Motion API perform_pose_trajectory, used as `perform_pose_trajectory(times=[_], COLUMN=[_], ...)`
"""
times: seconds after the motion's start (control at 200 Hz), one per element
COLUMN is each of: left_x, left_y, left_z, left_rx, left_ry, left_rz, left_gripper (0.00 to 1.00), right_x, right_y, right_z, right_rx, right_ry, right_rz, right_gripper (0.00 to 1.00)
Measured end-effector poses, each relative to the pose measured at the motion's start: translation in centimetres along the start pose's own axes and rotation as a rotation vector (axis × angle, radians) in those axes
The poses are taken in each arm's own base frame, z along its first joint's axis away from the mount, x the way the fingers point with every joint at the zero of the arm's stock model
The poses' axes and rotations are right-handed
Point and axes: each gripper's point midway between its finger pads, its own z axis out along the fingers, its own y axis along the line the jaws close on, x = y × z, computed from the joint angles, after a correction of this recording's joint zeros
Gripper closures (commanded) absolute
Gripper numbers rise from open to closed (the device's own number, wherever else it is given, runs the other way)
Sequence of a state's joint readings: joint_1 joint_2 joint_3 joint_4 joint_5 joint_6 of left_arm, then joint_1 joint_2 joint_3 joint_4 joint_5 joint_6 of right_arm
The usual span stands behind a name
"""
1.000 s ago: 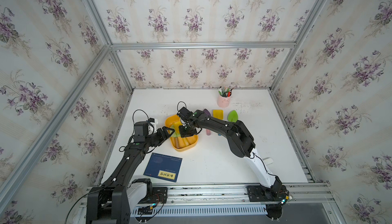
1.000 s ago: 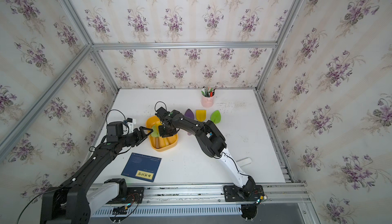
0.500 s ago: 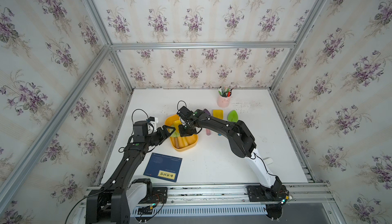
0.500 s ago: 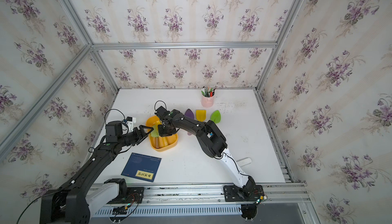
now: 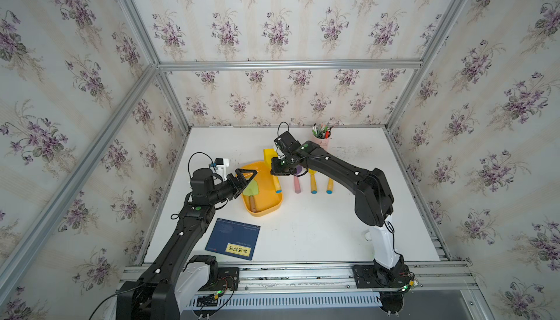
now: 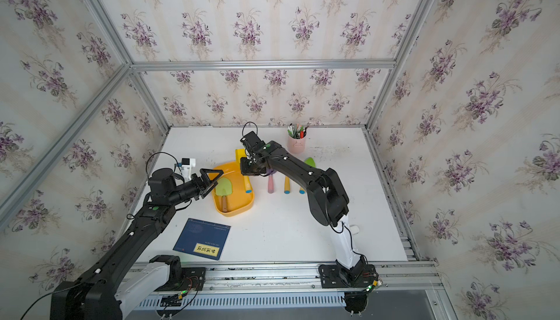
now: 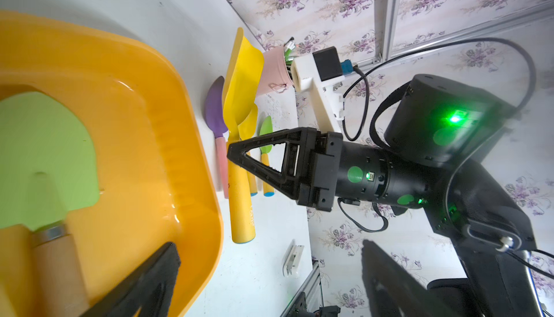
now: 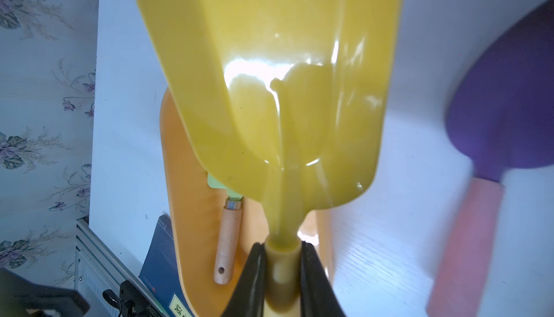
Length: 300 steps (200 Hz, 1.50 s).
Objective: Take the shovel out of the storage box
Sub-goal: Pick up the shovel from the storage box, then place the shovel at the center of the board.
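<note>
The yellow-orange storage box (image 5: 266, 209) (image 6: 235, 211) sits left of the table's middle. A green shovel (image 5: 252, 187) (image 7: 45, 150) with a wooden handle lies inside it. My right gripper (image 5: 277, 170) (image 8: 281, 246) is shut on the handle of a yellow shovel (image 5: 268, 155) (image 8: 269, 75). That shovel runs along the box's right rim, blade past the far end. In the left wrist view it is outside the rim (image 7: 192, 120). My left gripper (image 5: 247, 176) (image 7: 268, 245) stands open over the box's left rim, holding nothing.
Right of the box lie a purple shovel with a pink handle (image 5: 297, 183), a yellow one (image 5: 313, 184) and a green-bladed one (image 6: 309, 161). A pink pen cup (image 5: 321, 141) stands at the back. A blue book (image 5: 233, 238) lies near the front edge.
My right gripper has carried the yellow shovel from over the box toward its right rim and the back. My left gripper has opened wider beside the left rim.
</note>
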<state>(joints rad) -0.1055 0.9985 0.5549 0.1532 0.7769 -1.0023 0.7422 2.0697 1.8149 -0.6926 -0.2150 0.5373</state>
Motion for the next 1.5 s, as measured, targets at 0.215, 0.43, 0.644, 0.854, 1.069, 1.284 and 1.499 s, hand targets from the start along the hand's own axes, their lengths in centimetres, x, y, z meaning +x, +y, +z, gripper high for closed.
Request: perform_pose_trajectory(times=[0.215, 0.43, 0.644, 0.854, 1.069, 1.284, 1.499], left_x=[1.3, 3.9, 6.4, 7.9, 9.2, 10.2, 10.6], left_y=[-4.6, -7.6, -8.4, -8.4, -7.0, -5.1, -4.6], left_z=[4.9, 11.7, 17.7, 20.5, 22.2, 23.7, 24.7], left_rx=[0.034, 0.056, 0.055, 0.063, 0.054, 0.037, 0.035], left_ry=[0.075, 0.161, 0.228, 0.254, 0.273, 0.273, 0.28], left_rz=[0.074, 0.137, 0.161, 0.173, 0.151, 0.122, 0.107], left_gripper=[0.06, 0.06, 0.06, 0.06, 0.04, 0.02, 0.01], right_x=[-0.9, 1.2, 3.8, 5.0, 4.8, 4.3, 4.8], right_y=[-8.6, -21.1, -29.7, -32.8, -33.8, -34.3, -35.1], right_z=[-5.8, -9.9, -10.9, -10.1, -8.3, -7.8, -7.0], right_rx=[0.109, 0.289, 0.397, 0.422, 0.422, 0.424, 0.434], right_ry=[-0.066, -0.059, -0.006, 0.054, 0.11, 0.135, 0.18], right_rz=[0.093, 0.268, 0.405, 0.434, 0.412, 0.38, 0.37], right_gripper=[0.93, 0.93, 0.93, 0.92, 0.92, 0.91, 0.91])
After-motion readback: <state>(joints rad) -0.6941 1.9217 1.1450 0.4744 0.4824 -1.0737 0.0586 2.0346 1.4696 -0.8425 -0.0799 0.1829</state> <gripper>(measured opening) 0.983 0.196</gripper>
